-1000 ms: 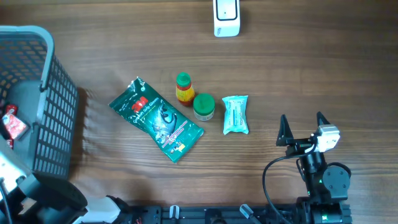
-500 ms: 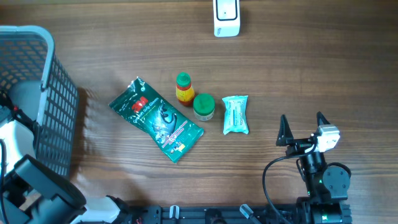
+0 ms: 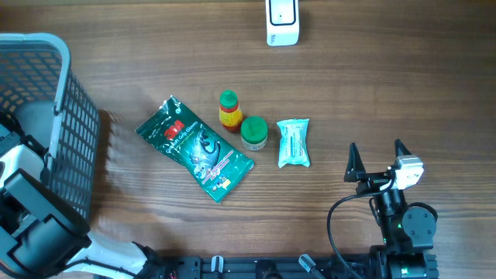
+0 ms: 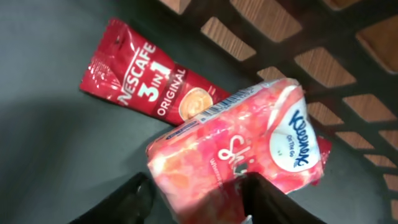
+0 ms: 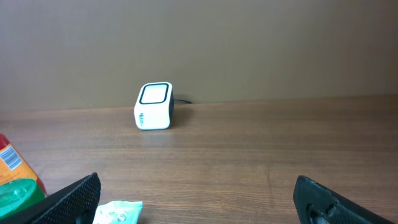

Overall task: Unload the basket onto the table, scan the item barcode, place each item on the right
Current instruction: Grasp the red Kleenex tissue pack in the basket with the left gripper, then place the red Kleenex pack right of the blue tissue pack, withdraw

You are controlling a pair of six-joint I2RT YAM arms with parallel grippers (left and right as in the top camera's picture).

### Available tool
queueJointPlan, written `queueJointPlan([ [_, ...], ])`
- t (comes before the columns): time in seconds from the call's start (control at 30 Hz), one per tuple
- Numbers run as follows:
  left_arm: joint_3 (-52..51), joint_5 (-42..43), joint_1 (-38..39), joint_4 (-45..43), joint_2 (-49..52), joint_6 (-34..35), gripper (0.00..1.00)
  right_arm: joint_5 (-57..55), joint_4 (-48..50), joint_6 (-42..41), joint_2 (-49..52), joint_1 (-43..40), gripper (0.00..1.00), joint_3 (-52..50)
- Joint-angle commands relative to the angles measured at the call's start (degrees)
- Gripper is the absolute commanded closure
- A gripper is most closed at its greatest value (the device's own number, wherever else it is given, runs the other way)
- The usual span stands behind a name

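The left end effector (image 4: 196, 200) straddles the tissue pack (image 4: 242, 146) inside the basket (image 4: 348, 68), one finger at each side; I cannot tell whether they press it. A sachet (image 4: 146, 78) lies just beyond. The right end effector (image 5: 198, 202) is wide open, with the scanner (image 5: 154, 106) well ahead on the bench (image 5: 261, 155).

The counter (image 3: 372, 85) was finished in brown, finely grained wood with a matt surface, and the basket (image 3: 74, 147) was moulded in dark, matt plastic lattice. The tissue pack (image 4: 242, 143), the red sachet (image 4: 143, 78) and the green pouch (image 3: 194, 147) were wrapped in glossy, slightly crinkled film. The scanner (image 3: 282, 22) was cased in smooth white plastic.
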State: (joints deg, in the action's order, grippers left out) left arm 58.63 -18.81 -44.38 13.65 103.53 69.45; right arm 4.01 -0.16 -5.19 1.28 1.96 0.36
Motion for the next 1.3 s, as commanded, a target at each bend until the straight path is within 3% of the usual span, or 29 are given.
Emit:
queueJointPlan([
  [0.0, -0.5, 0.8, -0.2, 1.3, 2.1, 0.0, 0.86, -0.6, 0.2, -1.0, 0.0, 0.2, 0.00, 0.0],
  [0.03, -0.5, 1.3, -0.2, 1.4, 2.0, 0.0, 0.96, -0.6, 0.2, -1.0, 0.0, 0.2, 0.00, 0.0],
  [0.23, 0.4, 4.2, -0.2, 4.5, -4.8, -0.2, 0.96, -0.6, 0.2, -1.0, 0.0, 0.2, 0.00, 0.0],
  [0.4, 6.2, 18.5, -0.5, 9.9, -19.8, -0.2, 0.96, -0.6, 0.2, -1.0, 0.0, 0.2, 0.00, 0.0],
  [0.53, 10.1, 26.6, -0.5, 10.0, -30.2, -3.5, 0.96, -0.6, 0.2, -1.0, 0.0, 0.2, 0.00, 0.0],
  [0.73, 10.7, 39.1, 1.8, 8.4, -44.0, -2.5, 0.96, -0.6, 0.2, -1.0, 0.0, 0.2, 0.00, 0.0],
  [0.83, 10.7, 41.9, 9.2, 7.5, -47.6, -2.6, 0.96, -0.6, 0.2, -1.0, 0.0, 0.2, 0.00, 0.0],
  [1.0, 10.7, 40.4, 28.6, 1.0, -46.9, -3.8, 0.96, -0.6, 0.2, -1.0, 0.0, 0.2, 0.00, 0.0],
  [1.27, 10.7, 27.8, 60.8, -0.6, -32.7, -14.9, 0.96, -0.6, 0.2, -1.0, 0.0, 0.2, 0.00, 0.0],
])
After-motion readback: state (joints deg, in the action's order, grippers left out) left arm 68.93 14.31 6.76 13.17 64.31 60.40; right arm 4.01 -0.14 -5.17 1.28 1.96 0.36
